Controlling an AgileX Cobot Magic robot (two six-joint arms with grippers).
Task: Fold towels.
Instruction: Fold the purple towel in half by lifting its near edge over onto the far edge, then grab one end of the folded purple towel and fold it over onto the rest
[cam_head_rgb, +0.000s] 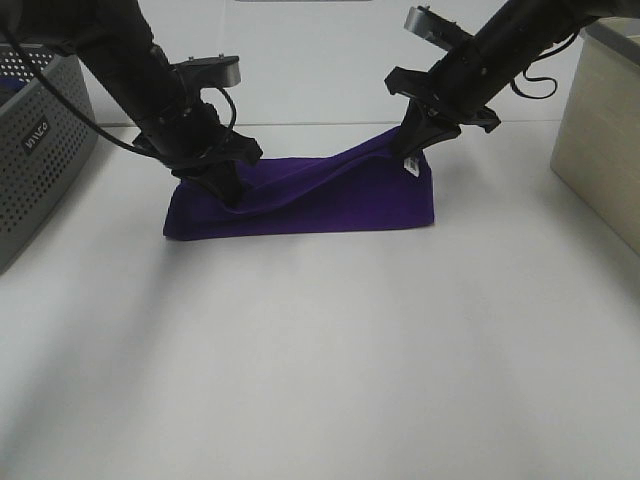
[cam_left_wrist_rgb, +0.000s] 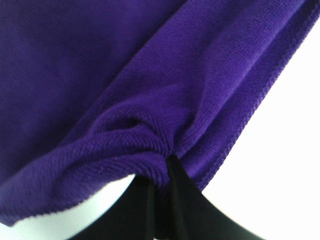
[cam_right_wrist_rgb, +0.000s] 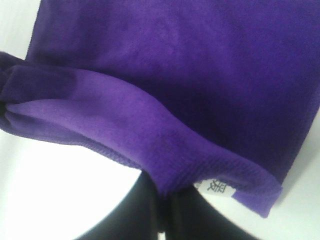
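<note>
The deep purple towel (cam_head_rgb: 300, 200) lies folded in a long strip on the white table (cam_head_rgb: 320, 350). My left gripper (cam_head_rgb: 232, 198) is shut on the towel's upper layer near its left end; the left wrist view shows the cloth (cam_left_wrist_rgb: 150, 100) bunched at the black fingers (cam_left_wrist_rgb: 180, 200). My right gripper (cam_head_rgb: 410, 150) is shut on the towel's right corner and holds it raised above the table. The small white tag (cam_head_rgb: 409, 163) hangs by that corner and shows in the right wrist view (cam_right_wrist_rgb: 216, 188), with the cloth (cam_right_wrist_rgb: 175, 75) beyond it.
A grey perforated basket (cam_head_rgb: 35, 140) stands at the far left. A beige box (cam_head_rgb: 600, 130) stands at the right edge. Bare white table lies in front of the towel.
</note>
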